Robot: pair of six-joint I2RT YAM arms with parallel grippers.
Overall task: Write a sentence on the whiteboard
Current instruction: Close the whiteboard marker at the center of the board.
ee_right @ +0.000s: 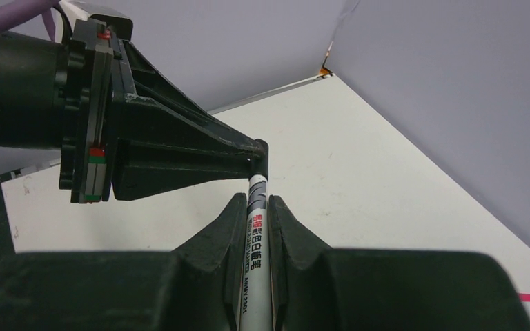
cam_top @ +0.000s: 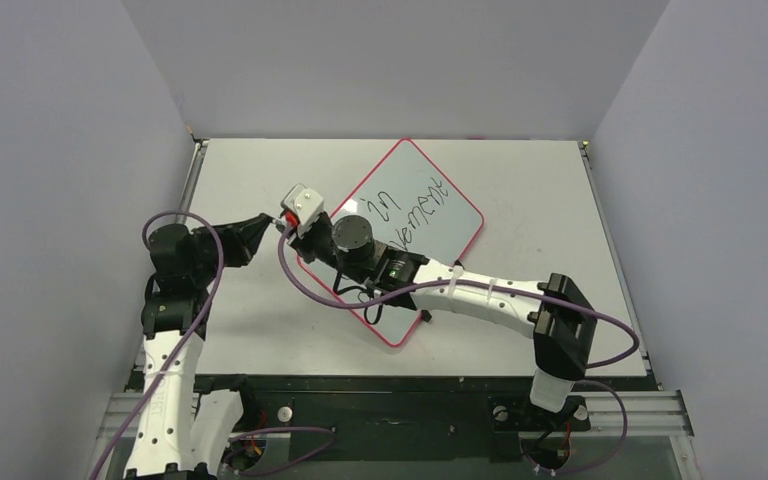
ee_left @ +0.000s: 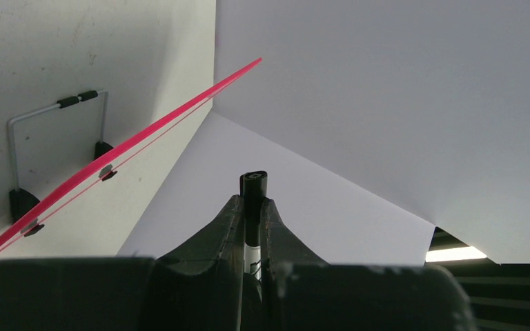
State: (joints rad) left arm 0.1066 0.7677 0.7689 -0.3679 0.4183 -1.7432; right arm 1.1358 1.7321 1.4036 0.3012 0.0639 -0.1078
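The whiteboard (cam_top: 440, 215) lies tilted on the table, red-rimmed; its rim also shows in the left wrist view (ee_left: 145, 133). The sentence (cam_top: 415, 215) shows in part: "in" and "vement" in black. The rest is hidden under my right arm. My right gripper (ee_right: 255, 201) is shut on the white body of a marker (ee_right: 257, 231), held off the board's left corner (cam_top: 285, 226). My left gripper (ee_left: 252, 203) is shut on the marker's black cap (ee_left: 254, 186). Its fingertips (ee_right: 255, 153) come in roughly square to my right gripper.
A wire stand with black clips (ee_left: 55, 117) sits by the board's rim. Grey walls enclose the table (cam_top: 260, 330) on three sides. A purple cable (cam_top: 300, 280) hangs from the right wrist over the board's near-left part.
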